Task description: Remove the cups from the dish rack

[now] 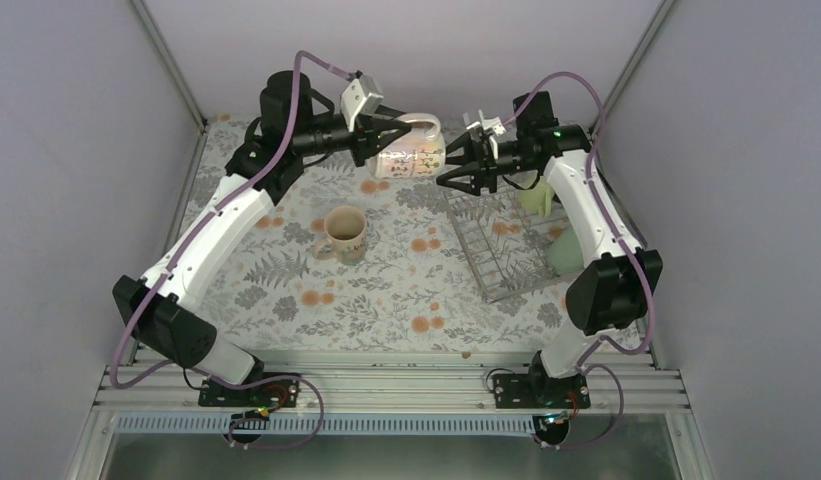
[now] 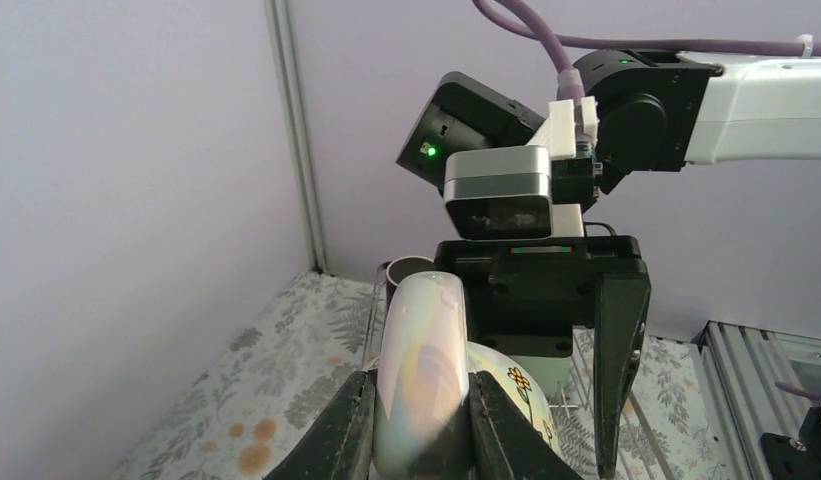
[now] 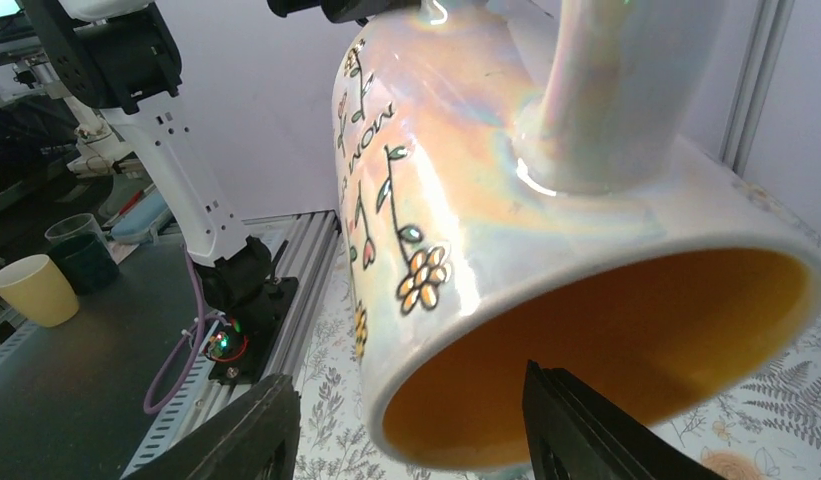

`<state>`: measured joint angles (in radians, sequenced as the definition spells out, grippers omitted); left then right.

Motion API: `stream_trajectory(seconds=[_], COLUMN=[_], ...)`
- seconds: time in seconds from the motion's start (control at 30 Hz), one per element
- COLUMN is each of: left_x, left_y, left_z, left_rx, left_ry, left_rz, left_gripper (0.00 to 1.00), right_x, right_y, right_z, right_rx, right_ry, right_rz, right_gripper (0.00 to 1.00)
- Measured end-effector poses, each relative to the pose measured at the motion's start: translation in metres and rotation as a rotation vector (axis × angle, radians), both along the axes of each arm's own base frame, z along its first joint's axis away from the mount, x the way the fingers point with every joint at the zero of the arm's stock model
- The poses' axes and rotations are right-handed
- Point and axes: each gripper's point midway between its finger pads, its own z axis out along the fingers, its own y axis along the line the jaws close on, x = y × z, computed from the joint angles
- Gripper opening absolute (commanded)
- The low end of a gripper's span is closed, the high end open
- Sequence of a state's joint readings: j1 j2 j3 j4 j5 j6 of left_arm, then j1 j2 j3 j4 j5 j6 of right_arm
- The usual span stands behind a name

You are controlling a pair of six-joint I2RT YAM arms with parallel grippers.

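Cream patterned mug first, furthest left: it stands upright on the flowered tablecloth, well apart from both arms and out of the dish rack.

Behind it and a little to the right, the left gripper hangs in the air over the back of the table. Its fingers are clamped on the handle of the patterned mug with orange inside. That mug is off the table and lies on its side. Its long axis runs left to right, with the base toward the left arm, the handle uppermost and the orange mouth facing right.

Just beside the mouth is the right gripper, pointing straight at it, jaws apart. From its own wrist camera one finger sits in front of the open mouth and the other outside the wall, so the rim lies between them. I cannot tell whether either finger touches it.

It looks like a handover between the arms. What matters is that the mouth faces the right gripper squarely and the rim sits in its gap, while the left arm alone carries the weight.

Further right and nearer, the dish rack sits on the cloth below the right arm, with pale green cups in it, partly hidden by the arm.
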<state>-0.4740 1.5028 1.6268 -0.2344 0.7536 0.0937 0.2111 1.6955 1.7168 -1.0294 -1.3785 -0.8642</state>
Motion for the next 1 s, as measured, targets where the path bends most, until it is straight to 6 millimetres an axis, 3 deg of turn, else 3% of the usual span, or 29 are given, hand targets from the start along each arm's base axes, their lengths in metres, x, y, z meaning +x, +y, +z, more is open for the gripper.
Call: stream_trajectory(seconds=[0.47, 0.63, 0.83, 0.87, 1.0], left_x=[0.000, 0.000, -0.002, -0.003, -0.005], left_y=[-0.006, -0.006, -0.006, -0.007, -0.008], left_z=[-0.005, -0.002, 0.001, 0.001, 0.001], left_rx=[-0.046, -0.057, -0.062, -0.062, -0.056], left_ry=[-0.019, -0.054, -0.086, -0.086, -0.106], left_rz=[-0.035, -0.043, -0.063, -0.066, -0.078], left_gripper=[0.02, 0.02, 0.02, 0.03, 0.25], right_x=[-0.004, -0.004, -0.014, -0.015, -0.019], right_y=[0.018, 0.018, 0.019, 0.019, 0.017], right_z=[0.010, 0.010, 0.015, 0.015, 0.017], right_rx=[0.006, 0.008, 0.039, 0.039, 0.018], right_ry=[-0.002, 0.023, 0.054, 0.051, 0.035], right_rz=[0.040, 0.038, 0.068, 0.067, 0.046], right_gripper=[0.28, 0.06, 0.03, 0.03, 0.03])
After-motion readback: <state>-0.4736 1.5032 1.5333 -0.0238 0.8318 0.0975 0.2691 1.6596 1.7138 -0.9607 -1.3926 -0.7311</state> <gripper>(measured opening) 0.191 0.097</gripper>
